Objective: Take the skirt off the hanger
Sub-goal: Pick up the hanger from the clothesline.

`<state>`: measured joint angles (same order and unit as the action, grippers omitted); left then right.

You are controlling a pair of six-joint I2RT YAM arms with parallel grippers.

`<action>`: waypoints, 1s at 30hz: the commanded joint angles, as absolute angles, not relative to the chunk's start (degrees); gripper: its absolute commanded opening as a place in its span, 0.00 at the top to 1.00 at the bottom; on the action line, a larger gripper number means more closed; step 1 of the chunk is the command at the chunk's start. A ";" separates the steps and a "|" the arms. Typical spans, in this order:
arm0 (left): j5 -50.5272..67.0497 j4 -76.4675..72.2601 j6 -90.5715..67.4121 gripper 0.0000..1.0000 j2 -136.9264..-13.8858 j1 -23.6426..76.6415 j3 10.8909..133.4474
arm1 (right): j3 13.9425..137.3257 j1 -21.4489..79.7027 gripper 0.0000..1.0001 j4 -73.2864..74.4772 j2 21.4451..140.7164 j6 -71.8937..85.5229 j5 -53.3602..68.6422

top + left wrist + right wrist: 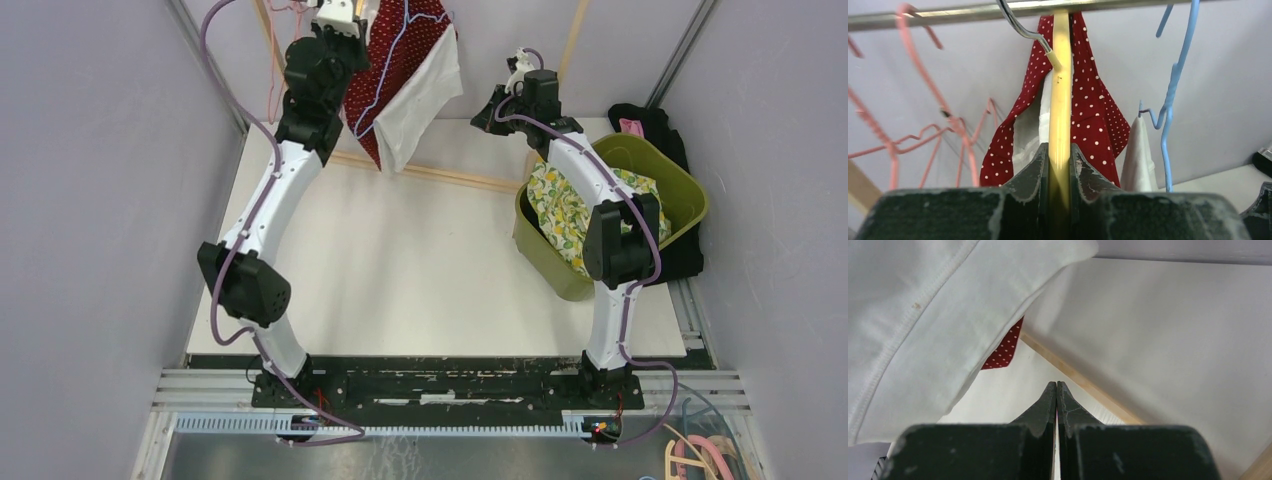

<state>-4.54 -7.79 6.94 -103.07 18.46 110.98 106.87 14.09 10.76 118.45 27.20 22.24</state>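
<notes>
My left gripper [1059,150], arm stretched high, clamps the hanger [1060,100]; my right gripper [1056,386] hangs lower, jaws pressed together.

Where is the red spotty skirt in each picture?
Top view: skirt at the top middle, beside the left arm.
Left wrist: skirt in the middle, behind the yellow hanger.
Right wrist: small red corner left of middle, under the white cloth.
Shared landmark: the white cloth touching the red.
</notes>
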 commanded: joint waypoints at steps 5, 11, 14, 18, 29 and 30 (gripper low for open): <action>-8.10 -22.38 13.20 0.97 -91.32 17.40 106.26 | 106.73 13.01 0.98 7.89 116.53 27.69 22.94; -6.66 -16.18 14.18 0.97 -89.41 17.40 103.47 | 105.43 13.01 0.98 7.47 115.31 27.76 23.27; -7.08 -14.14 15.34 0.97 -88.47 17.39 100.56 | 104.08 12.96 0.98 6.83 114.54 27.94 23.53; -7.39 -10.33 16.50 0.97 -88.42 17.40 99.16 | 103.87 12.88 0.98 6.89 113.92 27.70 23.64; -6.77 -0.20 17.79 0.97 -84.86 17.39 92.62 | 104.36 12.78 0.98 7.48 113.09 26.81 24.56; -6.79 0.52 17.85 0.97 -84.00 17.44 91.80 | 104.40 12.75 0.98 7.71 112.85 26.51 24.53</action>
